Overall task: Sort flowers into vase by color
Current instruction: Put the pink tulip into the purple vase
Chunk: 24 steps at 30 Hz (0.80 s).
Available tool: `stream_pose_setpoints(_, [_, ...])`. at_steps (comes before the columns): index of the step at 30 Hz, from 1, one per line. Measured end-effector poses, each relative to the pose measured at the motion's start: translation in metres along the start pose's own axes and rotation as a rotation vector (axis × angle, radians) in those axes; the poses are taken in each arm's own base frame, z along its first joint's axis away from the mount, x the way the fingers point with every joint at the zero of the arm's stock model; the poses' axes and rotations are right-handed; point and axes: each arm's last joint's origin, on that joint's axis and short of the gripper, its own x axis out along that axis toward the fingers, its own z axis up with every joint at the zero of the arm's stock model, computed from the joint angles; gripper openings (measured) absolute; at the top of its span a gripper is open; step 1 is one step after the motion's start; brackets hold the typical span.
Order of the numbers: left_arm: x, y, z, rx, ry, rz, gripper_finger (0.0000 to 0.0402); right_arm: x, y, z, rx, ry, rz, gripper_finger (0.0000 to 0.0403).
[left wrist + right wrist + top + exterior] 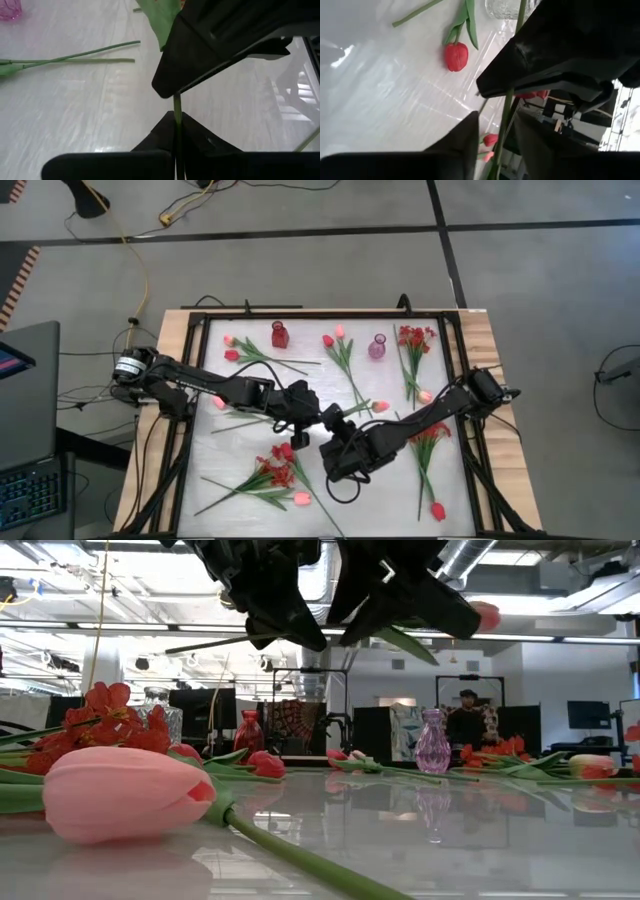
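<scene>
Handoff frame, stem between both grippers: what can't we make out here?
- High view: the held stem is hidden under both arms, between left gripper and right gripper.
- Left wrist view: its bloom is covered by the right gripper's body.
- Low view: both grippers cut off by the top edge.
- Right wrist view: clear vase cropped at the edge.

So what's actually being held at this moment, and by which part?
The left gripper is shut on the green stem of a pink tulip lifted above the table. The right gripper has open jaws around the same stem, not clamping.
</scene>
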Motion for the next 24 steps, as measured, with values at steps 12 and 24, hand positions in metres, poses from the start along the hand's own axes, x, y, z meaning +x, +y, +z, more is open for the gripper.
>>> stream_pose_setpoints(12, [-0.002,0.006,0.006,0.009,-0.015,0.015,0.0,-0.034,0.021,-0.011,0.217,0.051,0.065,0.0261])
stream_pose_setpoints(24, [-0.036,0.015,0.028,0.072,-0.126,0.167,0.0,-0.116,0.011,-0.034,0.691,-0.096,0.137,0.026])
